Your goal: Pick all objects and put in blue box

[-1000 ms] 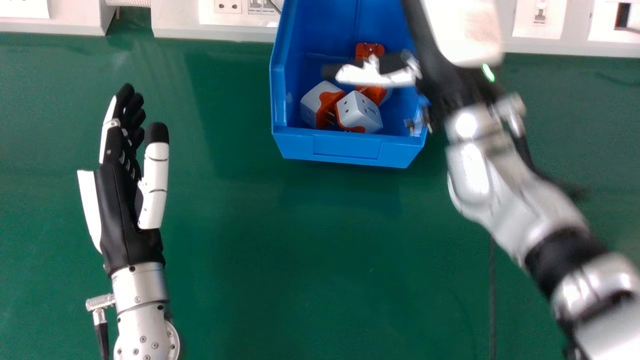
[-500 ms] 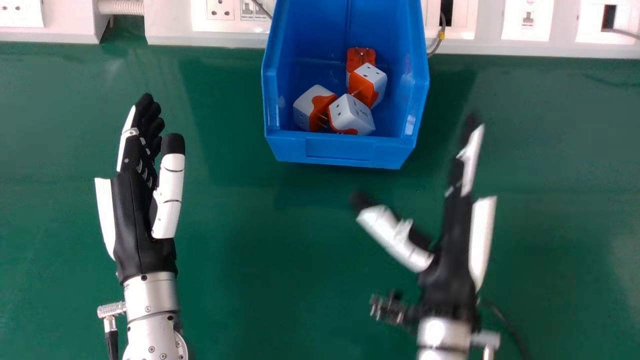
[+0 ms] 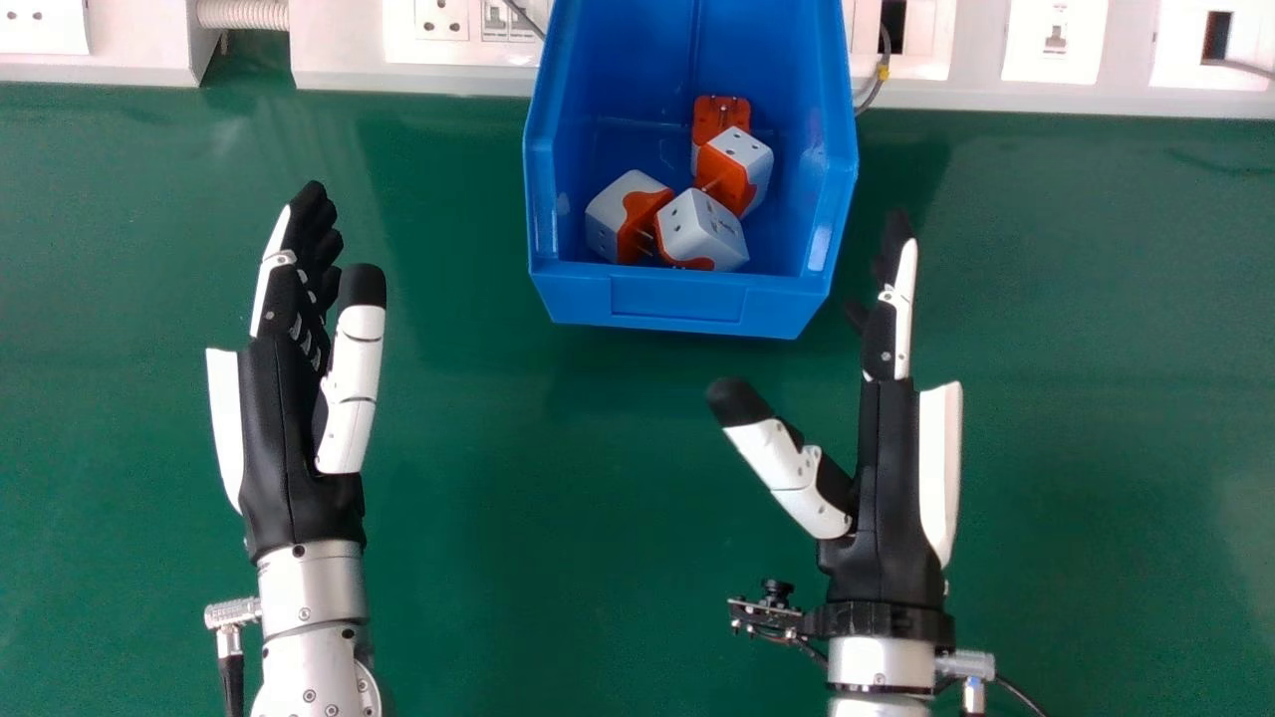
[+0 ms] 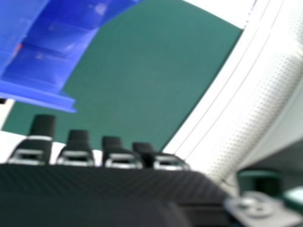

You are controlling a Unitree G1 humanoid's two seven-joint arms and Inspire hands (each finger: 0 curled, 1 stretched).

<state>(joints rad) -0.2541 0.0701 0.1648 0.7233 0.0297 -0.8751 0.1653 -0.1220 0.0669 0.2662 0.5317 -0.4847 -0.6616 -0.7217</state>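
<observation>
In the head view my left hand (image 3: 289, 428) is held over the table left of the blue box, open with straight fingers and nothing in it. My right hand (image 3: 887, 468) is open in front of the box's right side, its thumb spread to the left, holding nothing. The blue box (image 3: 677, 299) contains several white and orange plug adapters, such as one at the front (image 3: 702, 229), one at the left (image 3: 613, 214) and one farther back (image 3: 747, 159). The right hand view has the right hand's fingers (image 4: 75, 146) extended, and the blue box (image 4: 52, 52).
The green table (image 3: 598, 498) extends around the box and under both hands. Along its back edge runs a white panel (image 3: 339, 75) with sockets. A thin grey cable (image 3: 877, 85) hangs just right of the box, and another dark cable trails from the right wrist.
My right hand has drawn back from over the box to the table's right front, and its fingers have straightened upright in view. My left hand has shifted slightly right.
</observation>
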